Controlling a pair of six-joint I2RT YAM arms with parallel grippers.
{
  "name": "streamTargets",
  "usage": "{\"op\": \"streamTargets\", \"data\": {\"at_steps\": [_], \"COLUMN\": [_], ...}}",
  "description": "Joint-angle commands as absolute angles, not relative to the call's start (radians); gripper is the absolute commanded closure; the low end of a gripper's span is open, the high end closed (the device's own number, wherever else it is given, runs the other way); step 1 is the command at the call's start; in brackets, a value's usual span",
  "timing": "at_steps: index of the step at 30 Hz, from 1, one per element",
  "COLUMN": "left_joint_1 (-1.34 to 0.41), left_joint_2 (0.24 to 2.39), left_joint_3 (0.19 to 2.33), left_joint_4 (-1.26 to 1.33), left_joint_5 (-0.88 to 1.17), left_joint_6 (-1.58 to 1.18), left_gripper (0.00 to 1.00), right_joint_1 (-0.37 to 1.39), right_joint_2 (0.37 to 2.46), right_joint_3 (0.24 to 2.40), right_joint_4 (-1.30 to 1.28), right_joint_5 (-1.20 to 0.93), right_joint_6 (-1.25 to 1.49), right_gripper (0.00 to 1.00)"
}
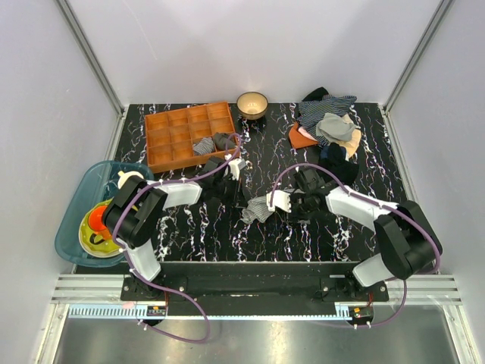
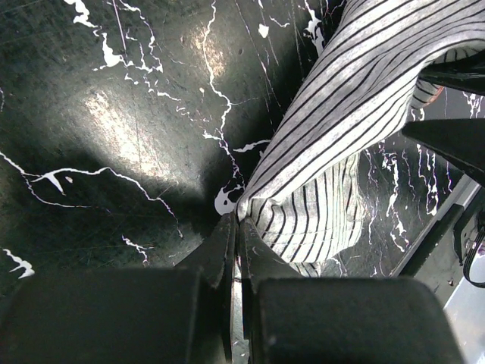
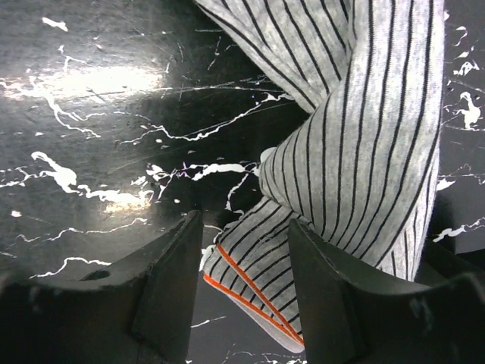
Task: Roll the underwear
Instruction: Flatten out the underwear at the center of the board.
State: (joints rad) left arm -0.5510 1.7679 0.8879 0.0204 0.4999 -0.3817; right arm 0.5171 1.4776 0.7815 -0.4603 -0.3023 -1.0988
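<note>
My left tool [image 2: 236, 224] is pressed together on the underwear [image 2: 356, 98]; its long axis runs to my right tool [image 3: 244, 231], spread astride the orange-edged end.

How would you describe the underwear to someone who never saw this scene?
On the black marbled table, look near the middle. The underwear is bunched there: pale cloth with thin dark stripes and an orange edge, paler than the navy striped garment far right.

underwear [image 3: 364, 152]: soft ribbed cloth, looking matt | table [image 2: 114, 144]: smooth black marbled top, reflecting light glossily | right gripper fingers [image 3: 163, 284]: showing matt black plastic
</note>
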Motion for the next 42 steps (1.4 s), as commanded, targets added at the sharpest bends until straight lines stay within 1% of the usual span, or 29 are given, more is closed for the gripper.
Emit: {"op": "streamTargets", "data": {"at_steps": [1,2,3,6,7,10,16,20,22,25,29,31,32,33,34,35,36,37,39,40,42], "left_joint_1": [-0.545,-0.545,-0.545,-0.545,-0.546,-0.545,-0.540,-0.534,-0.526,-0.509,-0.494,-0.491,-0.491,-0.491,-0.491,-0.492,-0.491,-0.492,-0.505,-0.534,-0.583], "left_joint_2": [1.723,1.720,1.717,1.710,1.707,1.687,1.617,1.554,1.533,1.458,1.361,1.318,1.307,1.296,1.276,1.266,1.253,1.224,1.184,1.146,1.111], "left_joint_3": [0.900,0.900,0.899,0.900,0.900,0.899,0.899,0.899,0.910,0.942,0.983,1.002,1.005,1.003,1.000,0.991,0.983,0.973,0.934,0.922,0.873], "left_joint_4": [0.041,0.040,0.038,0.028,0.028,0.015,-0.041,-0.090,-0.110,-0.169,-0.257,-0.290,-0.316,-0.324,-0.327,-0.325,-0.321,-0.310,-0.264,-0.249,-0.180], "left_joint_5": [0.532,0.531,0.529,0.526,0.523,0.518,0.494,0.471,0.462,0.434,0.387,0.376,0.374,0.373,0.376,0.393,0.397,0.403,0.407,0.400,0.364], "left_joint_6": [-0.376,-0.374,-0.373,-0.367,-0.365,-0.361,-0.330,-0.314,-0.310,-0.301,-0.279,-0.272,-0.268,-0.270,-0.270,-0.267,-0.265,-0.262,-0.241,-0.230,-0.178], "left_gripper": [1.00,1.00,1.00,1.00,1.00,1.00,1.00,1.00,1.00,1.00,1.00,0.97,0.92,0.78,0.71,0.62,0.56,0.46,0.39,0.31,0.25], "right_joint_1": [0.525,0.525,0.525,0.525,0.523,0.525,0.523,0.525,0.523,0.523,0.522,0.520,0.520,0.522,0.520,0.522,0.522,0.522,0.522,0.522,0.520], "right_joint_2": [1.517,1.522,1.525,1.517,1.505,1.468,1.365,1.325,1.312,1.295,1.285,1.287,1.284,1.282,1.281,1.279,1.279,1.278,1.279,1.279,1.281], "right_joint_3": [0.767,0.773,0.787,0.816,0.825,0.876,0.991,1.073,1.110,1.225,1.408,1.454,1.479,1.482,1.480,1.464,1.450,1.436,1.391,1.378,1.352], "right_joint_4": [-0.400,-0.408,-0.434,-0.478,-0.492,-0.564,-0.712,-0.794,-0.795,-0.813,-0.860,-0.887,-0.897,-0.900,-0.899,-0.894,-0.887,-0.878,-0.850,-0.839,-0.825], "right_joint_5": [-0.256,-0.270,-0.279,-0.314,-0.322,-0.380,-0.478,-0.497,-0.460,-0.413,-0.408,-0.432,-0.440,-0.451,-0.478,-0.494,-0.505,-0.520,-0.529,-0.535,-0.549], "right_joint_6": [-1.057,-1.048,-1.040,-1.014,-0.997,-0.960,-0.891,-0.870,-0.838,-0.815,-0.796,-0.787,-0.781,-0.766,-0.759,-0.753,-0.732,-0.721,-0.690,-0.681,-0.657], "right_gripper": [0.48,0.53,0.62,0.79,0.86,0.92,0.94,0.94,0.96,0.97,0.99,0.99,0.99,0.99,0.99,0.99,0.99,0.99,0.99,0.99,0.99]}}
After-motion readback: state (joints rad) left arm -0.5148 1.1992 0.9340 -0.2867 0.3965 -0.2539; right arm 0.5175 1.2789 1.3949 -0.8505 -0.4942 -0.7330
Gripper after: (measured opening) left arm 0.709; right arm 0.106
